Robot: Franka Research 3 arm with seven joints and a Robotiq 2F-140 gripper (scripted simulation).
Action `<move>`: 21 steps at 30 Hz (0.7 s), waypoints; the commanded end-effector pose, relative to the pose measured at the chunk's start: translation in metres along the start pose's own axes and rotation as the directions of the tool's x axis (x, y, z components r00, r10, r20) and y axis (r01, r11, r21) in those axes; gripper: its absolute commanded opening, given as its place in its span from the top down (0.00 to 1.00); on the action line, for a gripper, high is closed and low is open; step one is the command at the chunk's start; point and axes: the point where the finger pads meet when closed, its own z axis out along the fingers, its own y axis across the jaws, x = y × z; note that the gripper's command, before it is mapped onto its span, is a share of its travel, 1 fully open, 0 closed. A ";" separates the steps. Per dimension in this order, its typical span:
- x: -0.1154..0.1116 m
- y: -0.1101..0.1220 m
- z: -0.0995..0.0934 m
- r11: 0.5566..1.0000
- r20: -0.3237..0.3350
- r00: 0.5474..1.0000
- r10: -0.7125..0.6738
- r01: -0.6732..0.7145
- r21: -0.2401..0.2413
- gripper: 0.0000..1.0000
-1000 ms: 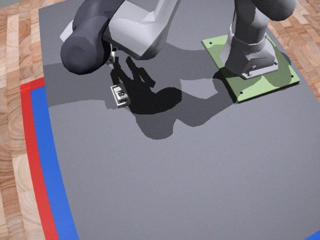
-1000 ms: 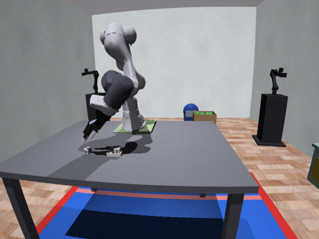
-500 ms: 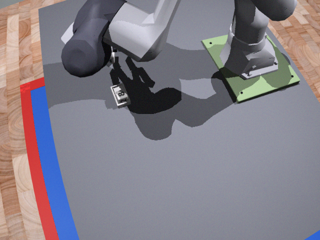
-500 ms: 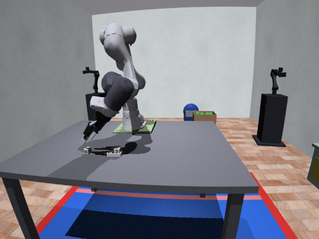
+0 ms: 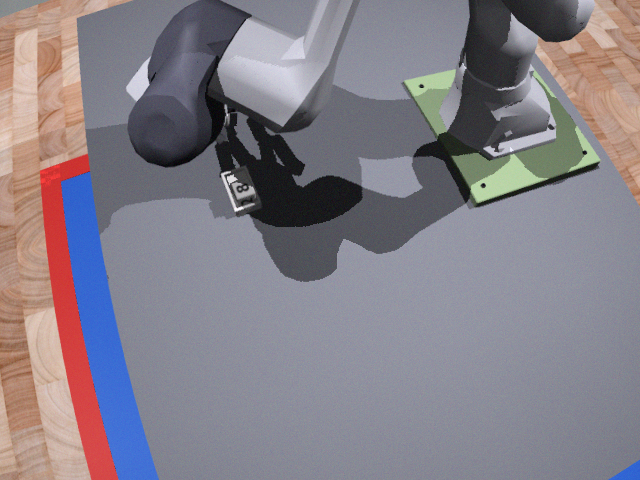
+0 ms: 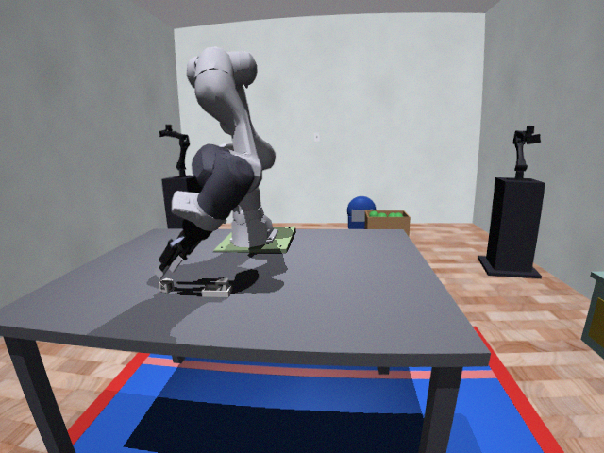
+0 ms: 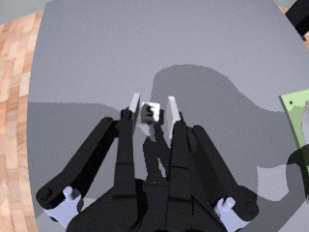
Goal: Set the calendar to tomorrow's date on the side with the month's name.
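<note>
One cube out, pickup step in hand
Our gripper [image 6: 167, 267] is down around the loose cube [image 6: 166, 284], fingers partly apart, gripping nothing. We judge a squeeze comes next. Beyond it, the tray [image 6: 217, 293] holds the 8 cube [image 5: 241, 189]. Grey table [image 6: 341, 293]; crate [image 6: 386, 222] by the far wall.
</note>
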 end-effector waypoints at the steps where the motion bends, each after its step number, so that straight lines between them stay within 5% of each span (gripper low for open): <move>1: -0.006 -0.003 0.005 1.000 0.004 1.000 0.022 -0.022 0.006 0.72; 21: -0.026 -0.004 0.026 1.000 0.004 1.000 0.022 -0.022 0.006 0.72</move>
